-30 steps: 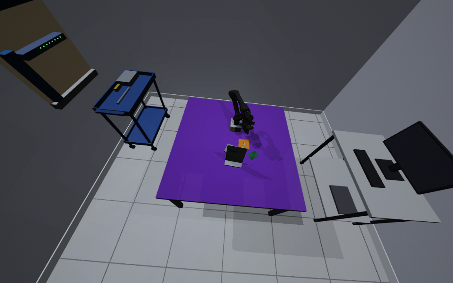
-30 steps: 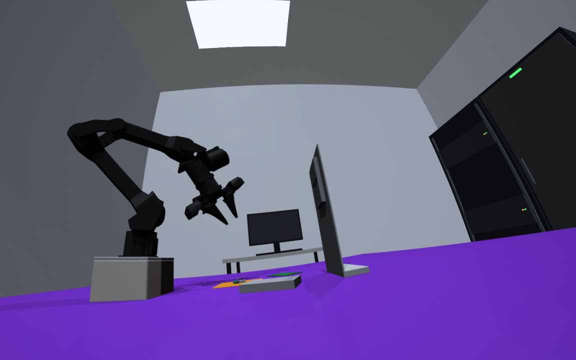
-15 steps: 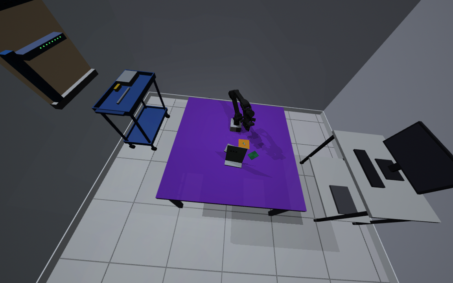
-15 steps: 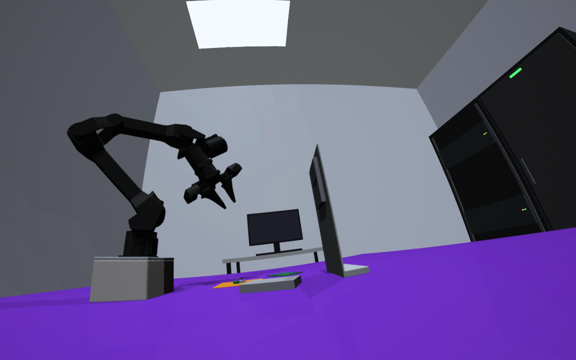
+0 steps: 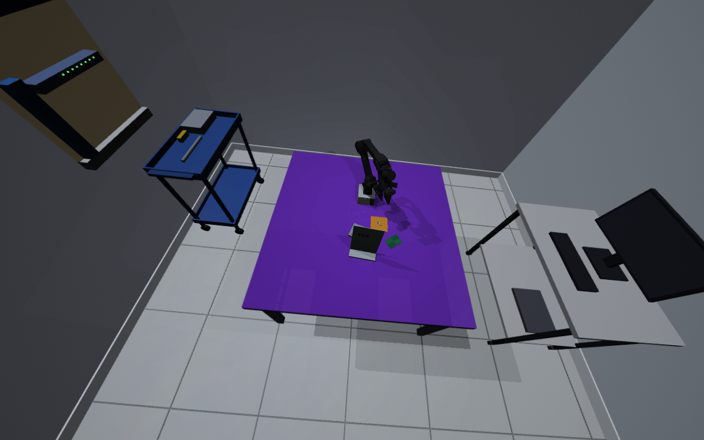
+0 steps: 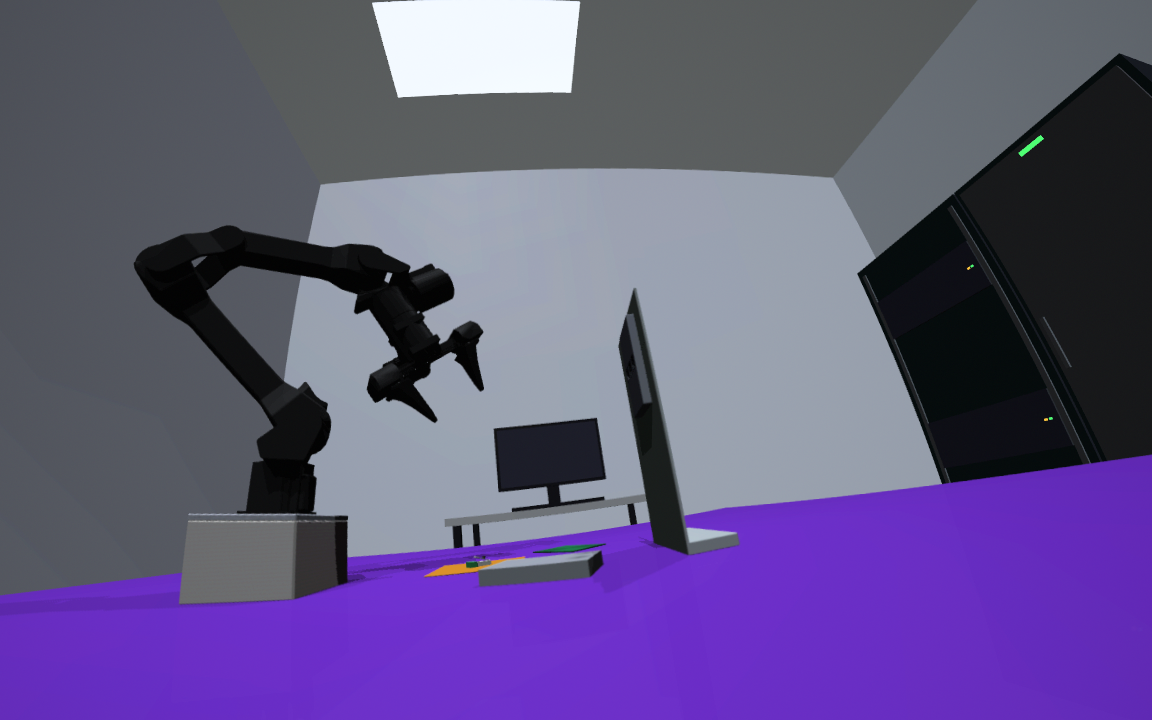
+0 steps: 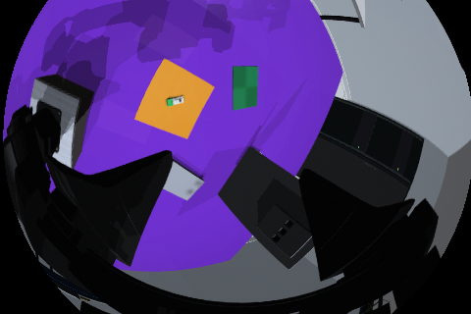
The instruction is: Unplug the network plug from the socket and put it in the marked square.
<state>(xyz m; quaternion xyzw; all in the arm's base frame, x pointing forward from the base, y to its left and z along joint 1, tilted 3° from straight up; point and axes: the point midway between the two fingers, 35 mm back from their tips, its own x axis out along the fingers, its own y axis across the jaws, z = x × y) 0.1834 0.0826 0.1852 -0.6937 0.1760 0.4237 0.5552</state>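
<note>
The small plug (image 5: 379, 222) (image 6: 473, 563) (image 7: 171, 100) lies flat on the table inside the orange marked square (image 5: 374, 225) (image 6: 450, 569) (image 7: 157, 117), free of the fingers. The dark upright panel (image 5: 366, 243) (image 6: 652, 429) (image 7: 271, 210) stands beside the square, and its sockets look empty in the wrist view. My gripper (image 5: 386, 198) (image 6: 456, 402) (image 7: 238, 168) is open wide and empty. It hangs high above the purple table (image 5: 316, 284) (image 6: 741, 626), near the robot base (image 6: 258, 555), and touches nothing.
A green patch (image 5: 393, 241) (image 6: 567, 548) (image 7: 245, 88) lies on the table next to the orange square. A flat grey block (image 6: 540, 567) lies by the panel's foot. A blue cart (image 5: 195, 158), a desk with a monitor (image 5: 590, 273) and a server rack (image 6: 1054, 295) stand off the table.
</note>
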